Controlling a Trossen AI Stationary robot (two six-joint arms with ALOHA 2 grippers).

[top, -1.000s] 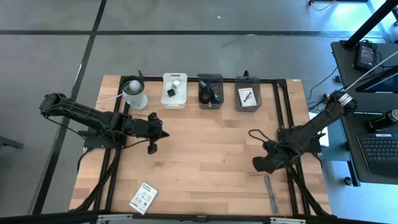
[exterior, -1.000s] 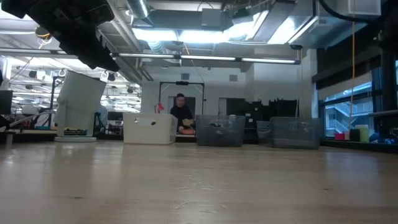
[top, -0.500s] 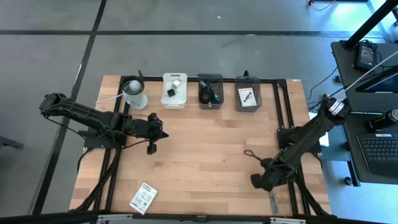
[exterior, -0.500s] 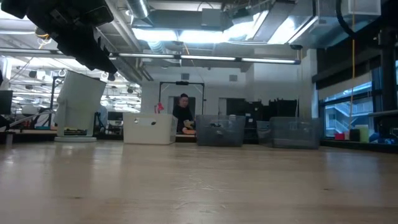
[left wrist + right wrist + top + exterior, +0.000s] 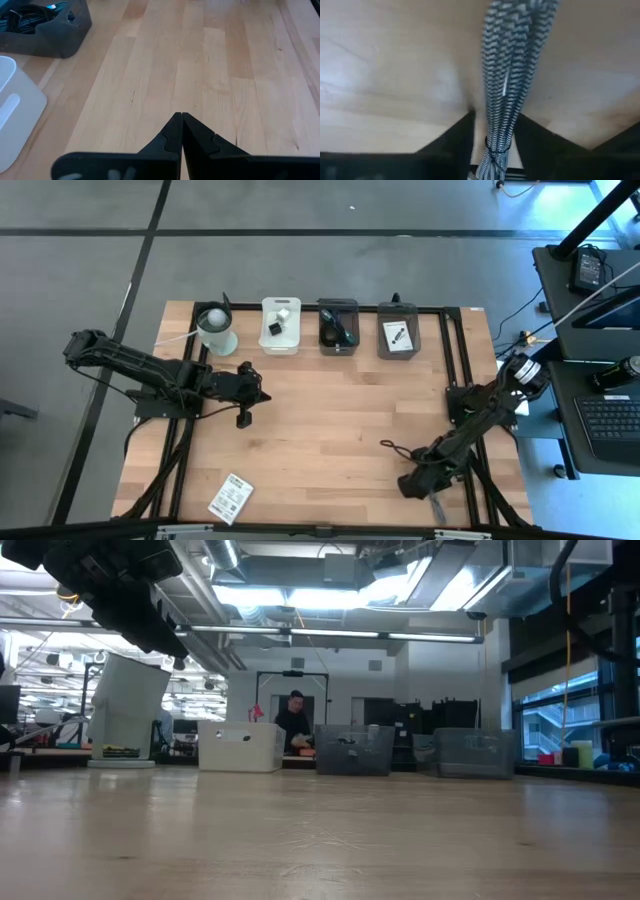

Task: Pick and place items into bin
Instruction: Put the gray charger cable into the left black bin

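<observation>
A braided black-and-white strip (image 5: 506, 85) lies flat on the table near its right front corner. My right gripper (image 5: 412, 484) is low over it and open. It points steeply down, with one dark finger on each side of the strip (image 5: 495, 135). In the high view the gripper hides part of the strip. My left gripper (image 5: 244, 418) hovers shut and empty over the table's left half (image 5: 181, 117). A white printed card (image 5: 231, 498) lies flat near the front left corner. My right gripper comes at the strip from above, and its fingers (image 5: 461, 131) stand across the strip's width with the strip running between them. I cannot tell whether the fingers touch the strip. The strip lies on the wood.
Along the far edge stand a white cup with a ball (image 5: 215, 328), a white bin (image 5: 281, 326), a dark bin with a coiled cable (image 5: 338, 326) and a dark bin with a white card (image 5: 398, 330). Bare wood lies between the arms. A person stands in the room behind (image 5: 294, 715).
My right gripper has gone down and toward the table's near edge, tipping steeper, until it stands over the strip at the front right. The strip has stayed where it lay.
</observation>
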